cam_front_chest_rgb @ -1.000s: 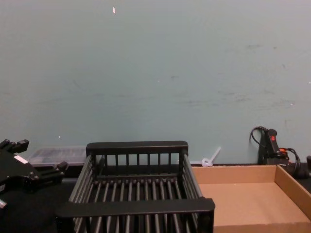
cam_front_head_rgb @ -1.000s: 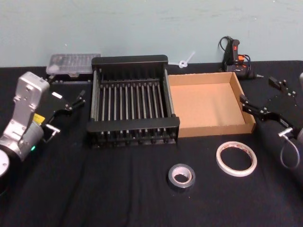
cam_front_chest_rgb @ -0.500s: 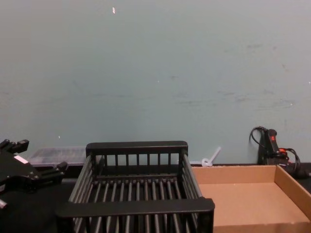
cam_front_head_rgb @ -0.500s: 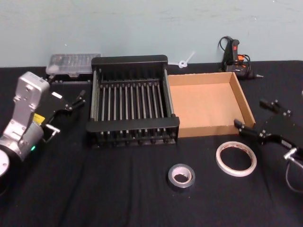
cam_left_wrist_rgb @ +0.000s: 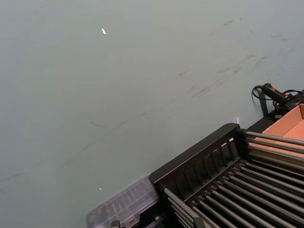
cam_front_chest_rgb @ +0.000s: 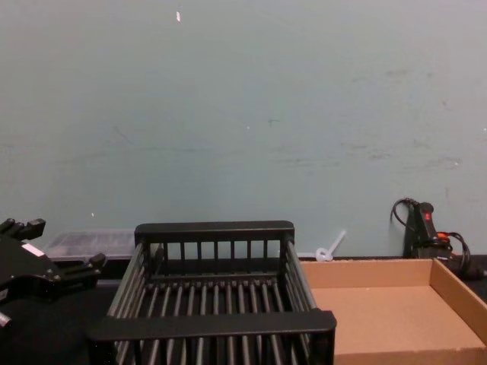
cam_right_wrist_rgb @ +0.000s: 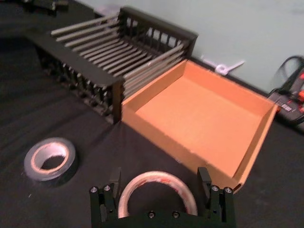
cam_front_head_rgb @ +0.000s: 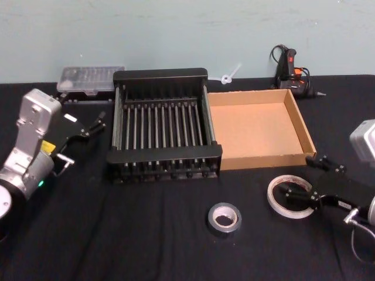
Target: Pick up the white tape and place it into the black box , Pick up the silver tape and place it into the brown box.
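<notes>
The right gripper (cam_front_head_rgb: 305,188) hovers low over the white tape (cam_front_head_rgb: 291,196) near the table's (cam_front_head_rgb: 146,234) front right, its fingers spread wide to either side of the roll and gripping nothing; in the right wrist view the gripper (cam_right_wrist_rgb: 161,186) straddles the roll (cam_right_wrist_rgb: 157,192), one finger beyond each side of the ring. The tape lies flat on the black cloth, just in front of the brown box's (cam_front_head_rgb: 261,161) near right corner. The silver tape (cam_front_head_rgb: 224,218) rests on the cloth to the left of the white roll, toward the table's front edge and well apart from the gripper. The black box (cam_front_head_rgb: 161,123) stands at the middle of the table with nothing on its barred bottom, and the brown box, touching its right side, holds nothing either (both rolls have yet to be lifted). The left gripper (cam_front_head_rgb: 88,127) is parked by the black box's left side, its fingers apart and holding nothing. By this showing the task is at its opening step: the grasp on the white tape is not yet made, and both placements remain to be done.
</notes>
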